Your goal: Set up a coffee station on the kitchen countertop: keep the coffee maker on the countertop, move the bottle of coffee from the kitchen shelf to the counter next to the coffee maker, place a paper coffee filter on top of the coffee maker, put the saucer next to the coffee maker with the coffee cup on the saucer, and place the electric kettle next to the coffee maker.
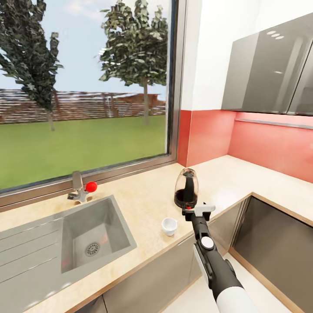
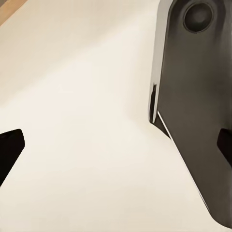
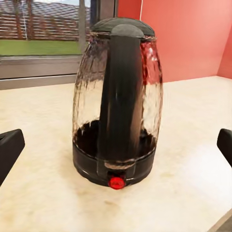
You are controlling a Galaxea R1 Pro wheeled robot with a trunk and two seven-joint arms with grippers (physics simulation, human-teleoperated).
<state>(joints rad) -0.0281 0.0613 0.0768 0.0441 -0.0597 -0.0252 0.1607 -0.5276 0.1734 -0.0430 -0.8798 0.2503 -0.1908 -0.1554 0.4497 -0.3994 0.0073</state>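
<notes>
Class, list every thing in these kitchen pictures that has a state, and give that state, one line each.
Kettle: upright on the countertop, lid on, free, handle facing the right gripper.
Cup: upright, mouth up, on the bare countertop, no saucer under it.
Sink: empty and dry.
Tap: no water running.
Right gripper: open, short of the kettle.
Left gripper: open, holding nothing.

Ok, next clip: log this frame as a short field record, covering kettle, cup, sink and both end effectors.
kettle: glass kettle upright on the countertop, handle facing the robot
cup: white cup on the countertop, nearer its front edge than the kettle, no saucer under it
sink: steel sink to the left, tap with red knob behind it
right end effector: open, just in front of the kettle handle, not holding anything
left end effector: open, nothing between the fingers
</notes>
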